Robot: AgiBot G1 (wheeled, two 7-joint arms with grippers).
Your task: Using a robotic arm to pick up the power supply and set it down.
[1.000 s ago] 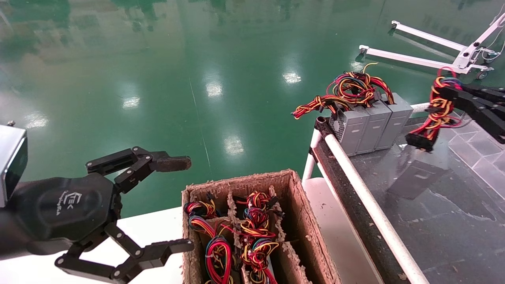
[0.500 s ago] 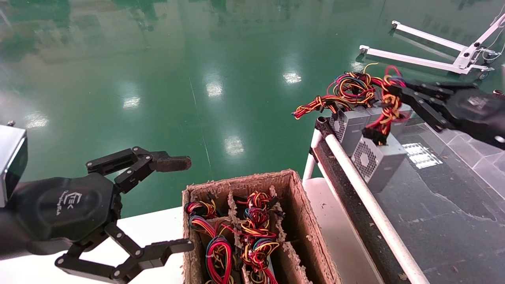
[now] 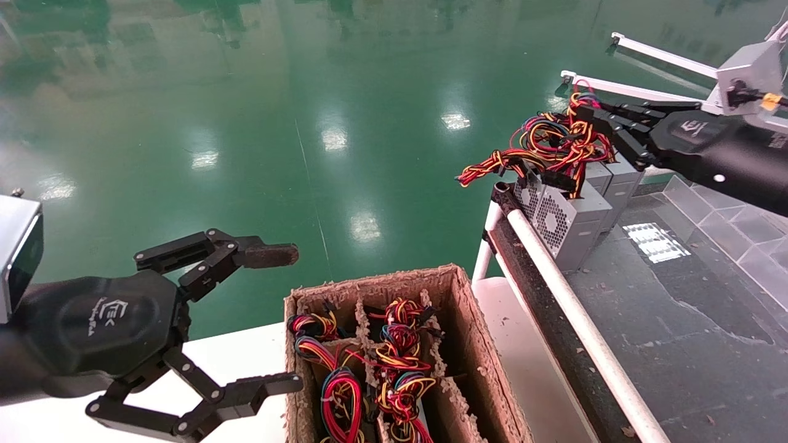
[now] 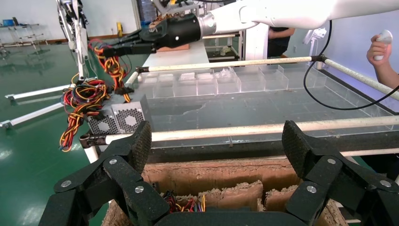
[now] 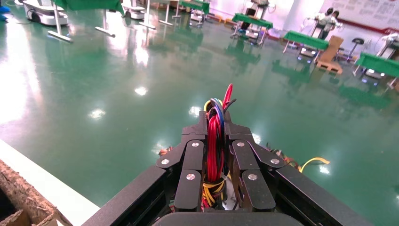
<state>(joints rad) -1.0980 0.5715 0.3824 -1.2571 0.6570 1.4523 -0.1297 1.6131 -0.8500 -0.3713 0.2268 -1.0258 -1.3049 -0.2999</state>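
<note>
The power supply (image 3: 569, 224) is a grey box with a honeycomb vent face, standing at the far left corner of the dark table (image 3: 677, 344) just in front of a row of like boxes. Its mostly red wire bundle (image 5: 214, 146) runs up into my right gripper (image 3: 582, 114), which is shut on the wires above the box. I cannot tell whether the box's base rests on the table. The left wrist view shows the same box (image 4: 127, 117) under that gripper (image 4: 110, 49). My left gripper (image 3: 292, 318) hangs open and empty at the near left.
Like grey boxes (image 3: 619, 178) under a wire tangle (image 3: 542, 141) stand right behind the power supply. A white rail (image 3: 554, 277) edges the table. A divided cardboard box (image 3: 468, 332) holds more wired units. Clear trays (image 3: 726, 209) lie at the right. A white stand (image 3: 646, 92) is on the floor.
My right gripper swung left and away with the wire bundle, bringing the power supply from mid-table up against the row of boxes. The left arm has not moved.
</note>
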